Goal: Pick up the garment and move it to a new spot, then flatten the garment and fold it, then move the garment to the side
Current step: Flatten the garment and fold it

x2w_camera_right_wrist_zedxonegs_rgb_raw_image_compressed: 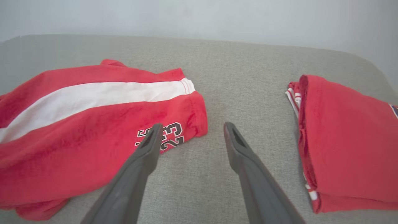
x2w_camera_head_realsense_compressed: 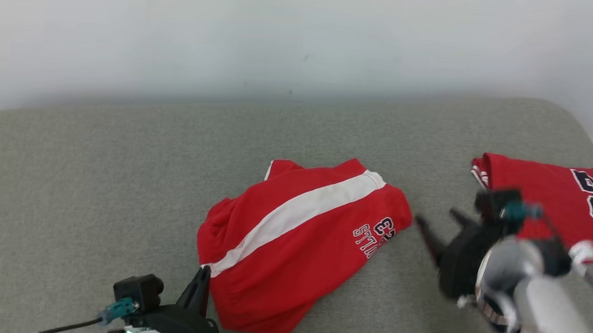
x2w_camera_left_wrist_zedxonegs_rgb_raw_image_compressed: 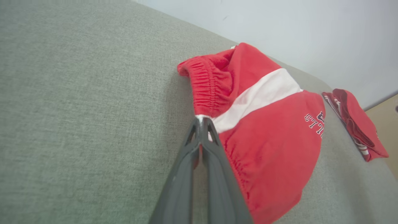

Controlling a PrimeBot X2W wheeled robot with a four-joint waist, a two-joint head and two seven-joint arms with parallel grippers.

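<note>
The garment [x2w_camera_head_realsense_compressed: 298, 237] is a pair of red shorts with a white side stripe and a "23" print, lying rumpled on the grey cushioned surface [x2w_camera_head_realsense_compressed: 97, 186]. My left gripper [x2w_camera_head_realsense_compressed: 203, 273] is at its near-left corner, shut on the waistband where the white stripe ends [x2w_camera_left_wrist_zedxonegs_rgb_raw_image_compressed: 201, 119]. The elastic waistband [x2w_camera_left_wrist_zedxonegs_rgb_raw_image_compressed: 208, 90] bunches just beyond the fingertips. My right gripper [x2w_camera_head_realsense_compressed: 438, 222] hovers open just right of the shorts' printed hem [x2w_camera_right_wrist_zedxonegs_rgb_raw_image_compressed: 174, 137], with nothing between its fingers [x2w_camera_right_wrist_zedxonegs_rgb_raw_image_compressed: 152, 146].
A folded red jersey [x2w_camera_head_realsense_compressed: 548, 200] with dark numerals lies at the right end of the surface, also in the right wrist view [x2w_camera_right_wrist_zedxonegs_rgb_raw_image_compressed: 345, 140]. A pale wall [x2w_camera_head_realsense_compressed: 303, 35] rises behind. The surface's rounded right edge [x2w_camera_head_realsense_compressed: 582, 131] is close to the jersey.
</note>
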